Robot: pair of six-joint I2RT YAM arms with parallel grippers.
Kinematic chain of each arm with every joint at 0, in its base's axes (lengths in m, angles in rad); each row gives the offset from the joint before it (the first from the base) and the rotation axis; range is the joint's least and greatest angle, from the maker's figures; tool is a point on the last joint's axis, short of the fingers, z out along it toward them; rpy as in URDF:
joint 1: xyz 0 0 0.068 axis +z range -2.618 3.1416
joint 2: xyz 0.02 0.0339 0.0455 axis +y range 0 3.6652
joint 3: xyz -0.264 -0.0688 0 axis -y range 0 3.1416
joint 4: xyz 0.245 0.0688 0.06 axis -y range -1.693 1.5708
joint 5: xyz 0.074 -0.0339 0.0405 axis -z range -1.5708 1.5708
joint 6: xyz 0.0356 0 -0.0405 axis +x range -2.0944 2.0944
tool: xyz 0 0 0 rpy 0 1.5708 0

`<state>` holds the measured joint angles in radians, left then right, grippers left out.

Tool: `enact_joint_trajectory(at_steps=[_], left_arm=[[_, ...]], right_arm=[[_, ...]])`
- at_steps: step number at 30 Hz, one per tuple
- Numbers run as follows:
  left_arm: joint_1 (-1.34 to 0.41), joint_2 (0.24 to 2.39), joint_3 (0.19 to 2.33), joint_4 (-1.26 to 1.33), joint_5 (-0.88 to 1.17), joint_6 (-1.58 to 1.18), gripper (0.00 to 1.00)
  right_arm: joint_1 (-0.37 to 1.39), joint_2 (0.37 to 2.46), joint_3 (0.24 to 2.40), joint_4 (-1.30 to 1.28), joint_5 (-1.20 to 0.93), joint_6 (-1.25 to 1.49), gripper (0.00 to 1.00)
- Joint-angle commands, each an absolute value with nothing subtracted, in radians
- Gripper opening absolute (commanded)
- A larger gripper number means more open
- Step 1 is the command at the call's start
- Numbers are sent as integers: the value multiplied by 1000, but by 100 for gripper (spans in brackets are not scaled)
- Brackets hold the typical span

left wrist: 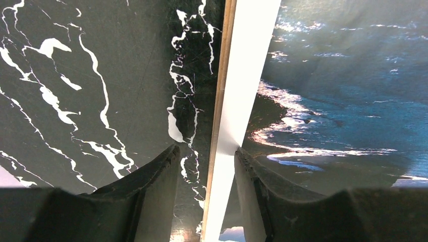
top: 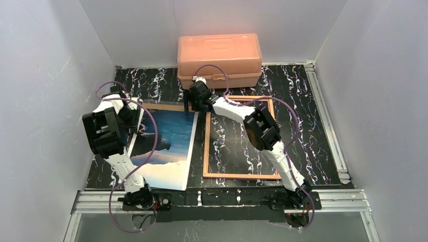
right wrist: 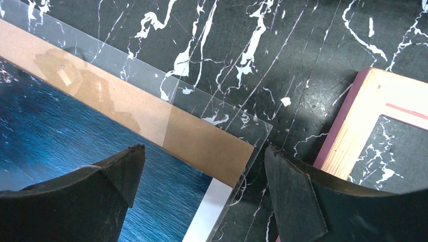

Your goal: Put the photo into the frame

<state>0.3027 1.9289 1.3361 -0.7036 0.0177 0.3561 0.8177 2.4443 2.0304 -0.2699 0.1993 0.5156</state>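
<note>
Fig. Taking up the photo (top: pixel 169 146), lying left of the frame (top: pixel 206 151).
My left end effector (left wrist: pixel 207 151), half-open, straddles its white edge, seemingly ungripped; right end effector (right wrist: pixel 202 151) wide. Close squarely, lift slowly.

Robot test lab. White walls (top: pixel 40 75) at 9, 12, 3 o'clock. Metal rail (top: pixel 227 195) at 6 o'clock, left arm (top: pixel 108 133) and right arm (top: pixel 260 128) bolted on. Black marble-look table (top: pixel 303 85).

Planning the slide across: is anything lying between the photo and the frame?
On the table, only the clear pane's edge juts past the photo toward the frame. Above, the right arm crosses the frame's opening, right gripper over the gap.
</note>
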Motion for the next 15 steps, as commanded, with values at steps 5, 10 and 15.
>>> enact_joint_trajectory(at_steps=[5, 10, 15], left_arm=[[280, 1977, 1302, -657, -9, 365, 39], [269, 1984, 1302, -654, -23, 367, 34], [263, 1982, 1302, -646, -32, 375, 26]], right_arm=[[805, 2367, 1843, -39, 57, 559, 94], [804, 2292, 1763, 96, 8, 571, 94], [805, 2244, 1708, 172, -35, 565, 93]])
